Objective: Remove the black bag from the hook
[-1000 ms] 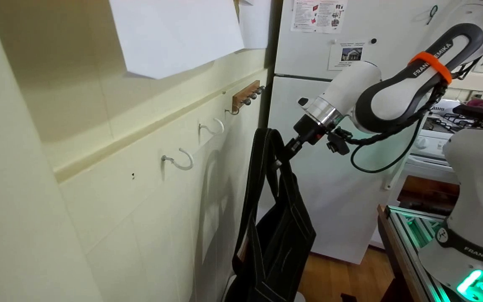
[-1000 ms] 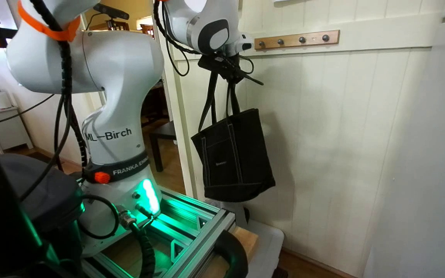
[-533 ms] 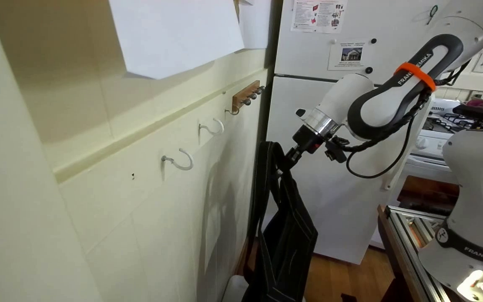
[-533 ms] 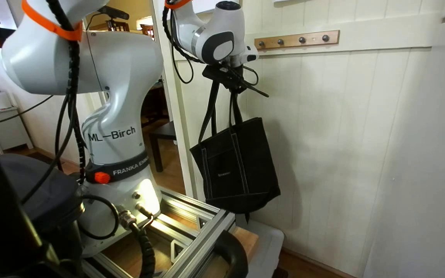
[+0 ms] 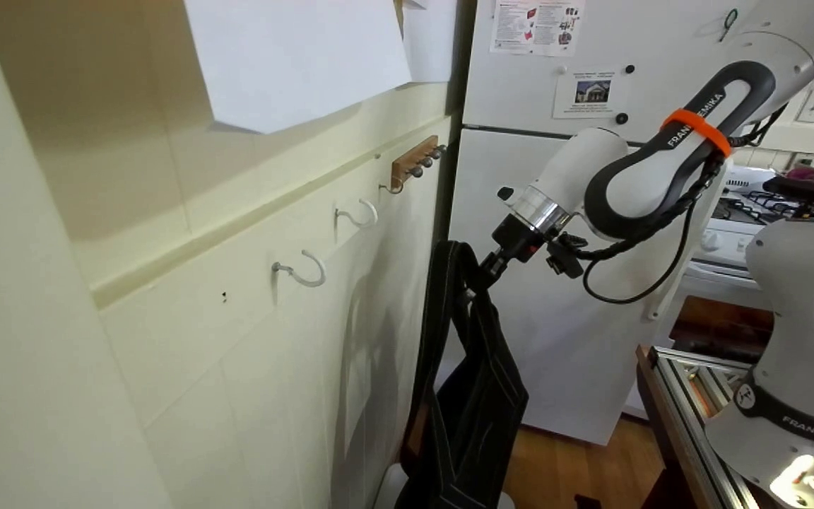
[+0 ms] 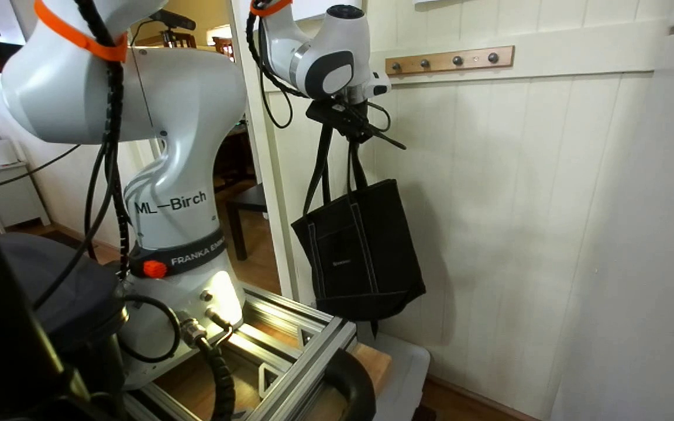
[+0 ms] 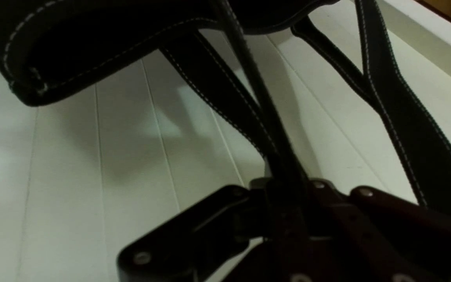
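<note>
Below gripper (image 7: pixel 287 185), black bag (image 6: pixel 366 251) hanging, one handle (image 7: pixel 225 94) apparently pinched between jaws

Matt cloth bag (image 6: pixel 361 251), smooth wooden hook rail (image 6: pixel 440 61)

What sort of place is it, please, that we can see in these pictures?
Probably a home kitchen: a tall, white, two-door refrigerator and a white, knob-fronted stove suggest this, and the brown wooden floor fits a house.
</note>
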Controlling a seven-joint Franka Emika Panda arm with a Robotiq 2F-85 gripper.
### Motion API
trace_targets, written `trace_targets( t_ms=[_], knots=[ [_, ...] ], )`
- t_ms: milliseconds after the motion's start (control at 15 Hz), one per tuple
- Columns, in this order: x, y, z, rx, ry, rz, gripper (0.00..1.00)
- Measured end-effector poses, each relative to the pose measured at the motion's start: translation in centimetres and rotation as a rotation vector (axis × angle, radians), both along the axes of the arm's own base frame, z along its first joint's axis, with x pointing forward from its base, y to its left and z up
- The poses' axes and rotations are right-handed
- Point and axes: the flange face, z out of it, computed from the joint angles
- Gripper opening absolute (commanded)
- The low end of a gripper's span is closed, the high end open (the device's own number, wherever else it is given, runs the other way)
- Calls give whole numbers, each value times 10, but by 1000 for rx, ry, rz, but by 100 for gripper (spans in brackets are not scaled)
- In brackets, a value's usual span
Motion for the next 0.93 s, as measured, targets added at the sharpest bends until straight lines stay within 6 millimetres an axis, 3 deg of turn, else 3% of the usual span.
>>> trace_targets(
  t_ms=[467, 933],
  knots=[
    [5, 8, -14, 64, -48, -19, 1],
    [6, 13, -41, 101, -89, -23, 1]
  ],
)
